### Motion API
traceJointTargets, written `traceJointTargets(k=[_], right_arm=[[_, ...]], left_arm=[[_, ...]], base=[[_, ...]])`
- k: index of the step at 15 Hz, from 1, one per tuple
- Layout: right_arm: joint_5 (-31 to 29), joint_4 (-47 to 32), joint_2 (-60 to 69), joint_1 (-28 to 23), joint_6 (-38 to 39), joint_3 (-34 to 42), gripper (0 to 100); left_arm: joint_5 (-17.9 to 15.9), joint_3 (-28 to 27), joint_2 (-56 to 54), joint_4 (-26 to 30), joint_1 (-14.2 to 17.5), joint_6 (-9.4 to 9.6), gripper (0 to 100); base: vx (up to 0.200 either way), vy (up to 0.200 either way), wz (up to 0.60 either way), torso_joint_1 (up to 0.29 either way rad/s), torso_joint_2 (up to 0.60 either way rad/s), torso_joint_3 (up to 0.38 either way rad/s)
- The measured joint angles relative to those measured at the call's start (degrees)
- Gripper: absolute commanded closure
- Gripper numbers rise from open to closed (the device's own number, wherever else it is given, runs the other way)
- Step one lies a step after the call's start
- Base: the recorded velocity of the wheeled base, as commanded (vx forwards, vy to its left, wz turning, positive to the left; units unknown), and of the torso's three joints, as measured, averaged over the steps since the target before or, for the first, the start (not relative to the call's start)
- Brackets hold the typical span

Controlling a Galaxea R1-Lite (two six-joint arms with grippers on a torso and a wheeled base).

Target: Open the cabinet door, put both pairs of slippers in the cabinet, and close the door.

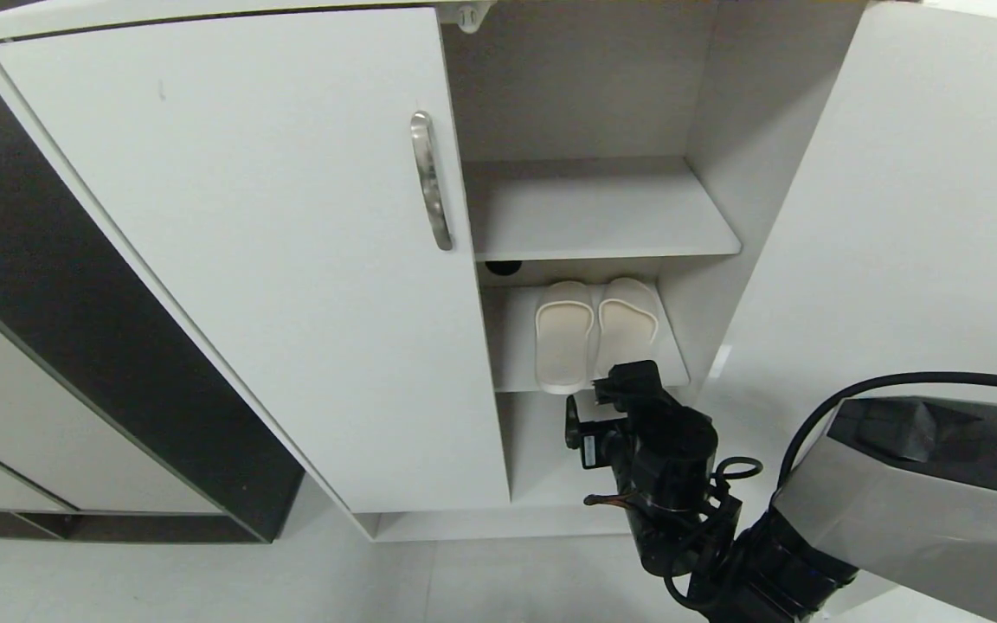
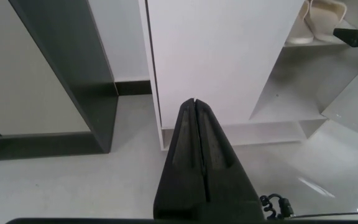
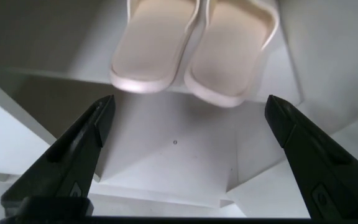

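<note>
**Writing:** one small pale label (image 1: 589, 450) is showing on the right arm's wrist, its print too small to read.

**Setting:** a white cabinet (image 1: 585, 86) is standing on a pale glossy floor (image 1: 204, 580). A dark panel (image 1: 48, 285) is running alongside it on the robot's left.

**Doors, two:** the left door (image 1: 247, 260) is sitting shut and carrying one curved metal handle (image 1: 431, 180). The right door (image 1: 914, 216) is standing swung open.

**Shelves, two:** the upper shelf (image 1: 594, 208) is sitting above the lower shelf (image 1: 676, 368), with the bottom compartment (image 1: 542, 467) lying beneath both.

**Slippers, one pair (image 1: 564, 337), two cream pieces:** they are lying side by side and touching on the lower shelf. Their heel ends are reaching just past its front edge.

**Right gripper (image 3: 189, 102):** it is hovering just in front of the lower shelf's edge, near the slipper heels, with its jaws standing wide apart.

**Left gripper (image 2: 194, 107):** it is hanging above the floor in front of the shut door, with its jaws pressing together.
</note>
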State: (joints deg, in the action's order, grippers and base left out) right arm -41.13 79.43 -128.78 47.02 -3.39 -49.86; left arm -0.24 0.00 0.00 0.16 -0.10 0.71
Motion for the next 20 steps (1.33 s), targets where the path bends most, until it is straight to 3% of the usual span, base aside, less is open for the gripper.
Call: traceJointTargets(k=[13, 16, 20], right_arm=[[-0.41, -1.38, 0.48, -0.20, -0.49, 0.99, 0], [7.19, -1.46, 4.12, 1.79, -1.01, 6.17, 0], [8.53, -1.45, 6.38, 2.82, -1.04, 8.07, 0]], left_arm=[[0.04, 0.00, 0.00, -0.05, 0.00, 0.07, 100], [0.06, 0.00, 0.00, -0.06, 0.00, 0.18, 100], [0.06, 0.00, 0.00, -0.05, 0.00, 0.09, 100]], base=[[0.000, 0.000, 0.00, 0.001, 0.00, 0.185], [0.000, 0.000, 0.00, 0.002, 0.00, 0.017], [0.000, 0.000, 0.00, 0.000, 0.00, 0.000]])
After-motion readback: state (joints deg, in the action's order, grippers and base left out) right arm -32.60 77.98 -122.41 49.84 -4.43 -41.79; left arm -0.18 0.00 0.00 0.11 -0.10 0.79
